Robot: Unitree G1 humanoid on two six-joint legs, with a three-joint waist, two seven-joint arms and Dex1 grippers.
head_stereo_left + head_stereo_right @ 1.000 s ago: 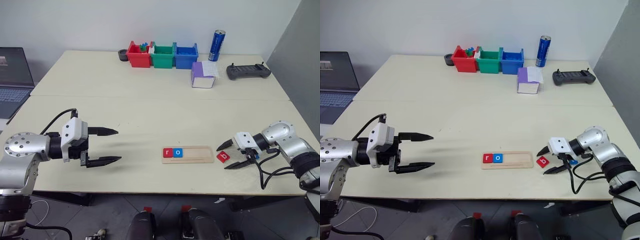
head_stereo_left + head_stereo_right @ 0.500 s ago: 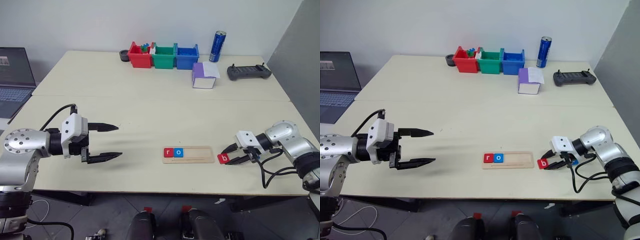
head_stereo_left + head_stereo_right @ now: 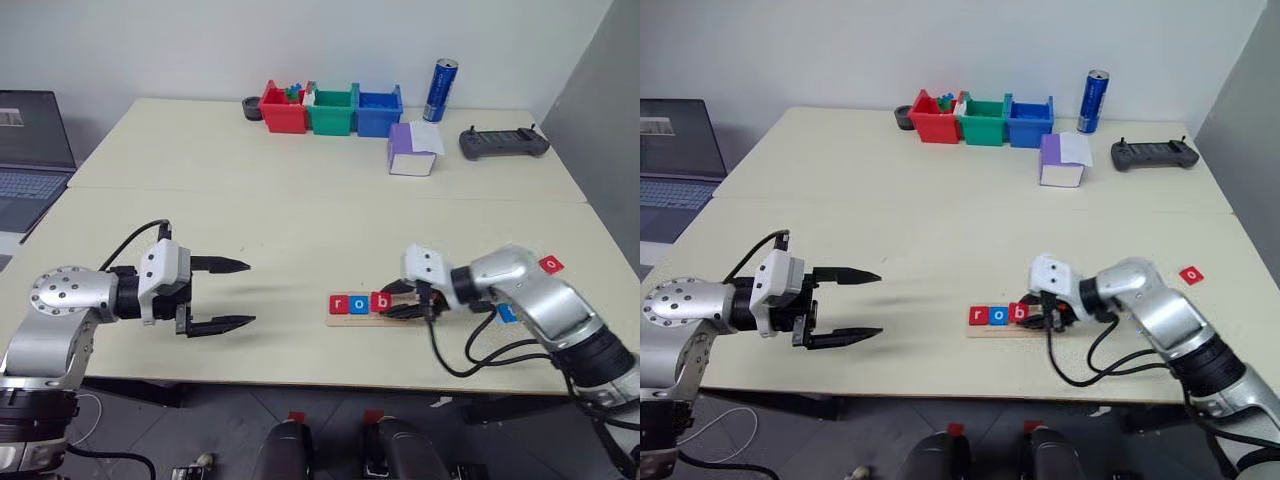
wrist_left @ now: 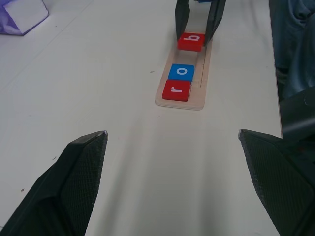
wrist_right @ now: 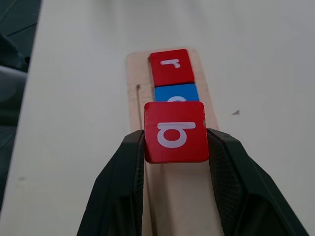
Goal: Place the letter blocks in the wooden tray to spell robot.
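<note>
Two silver metal arms with rounded joints, the left shoulder disc ringed with small screws, end in white wrist blocks; loose black cables loop alongside; each tool, left (image 3: 222,294) and right (image 3: 404,301), carries two tapered, textured black fingers.

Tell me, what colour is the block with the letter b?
The b block is red with a white letter, clearest in the right wrist view.
</note>
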